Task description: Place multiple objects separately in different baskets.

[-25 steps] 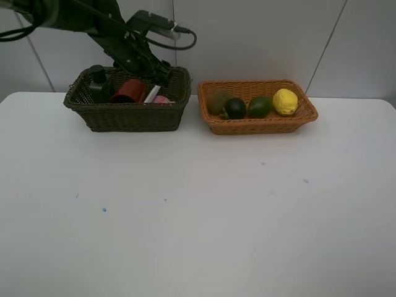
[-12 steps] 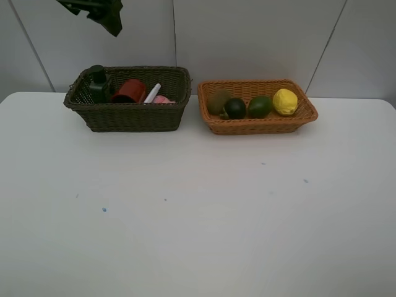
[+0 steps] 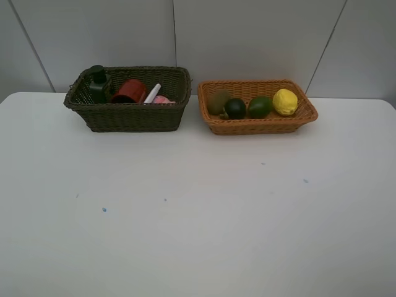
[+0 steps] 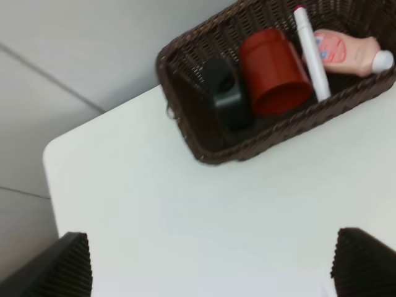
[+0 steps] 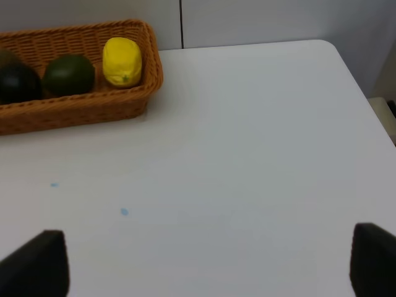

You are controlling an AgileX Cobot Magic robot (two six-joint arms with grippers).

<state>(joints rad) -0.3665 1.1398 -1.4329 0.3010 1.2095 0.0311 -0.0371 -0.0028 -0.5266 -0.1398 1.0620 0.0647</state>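
The dark olive-brown basket point(image 3: 127, 116) holds a dark green pump bottle point(image 3: 97, 81), a red cup point(image 3: 129, 91), a white marker point(image 3: 152, 93) and a pink bottle point(image 3: 162, 99). The orange-tan basket point(image 3: 260, 124) holds a brown kiwi point(image 3: 217, 100), a dark round fruit point(image 3: 234, 108), a green avocado point(image 3: 260, 106) and a yellow lemon point(image 3: 284, 101). Neither gripper shows in the exterior view. My left gripper point(image 4: 213, 266) is open and empty above the table near the dark basket point(image 4: 185, 124). My right gripper point(image 5: 204, 266) is open and empty over the table, apart from the tan basket point(image 5: 74, 108).
The white table point(image 3: 198, 210) carries a few small blue specks point(image 3: 104, 210). Its rounded corners show in the left wrist view point(image 4: 52, 148) and in the right wrist view point(image 5: 328, 46). A grey panelled wall point(image 3: 247, 37) stands behind the baskets.
My left arm was over the dark basket one second ago. It rose up and to the left and has left the exterior view. The baskets and their contents have not moved.
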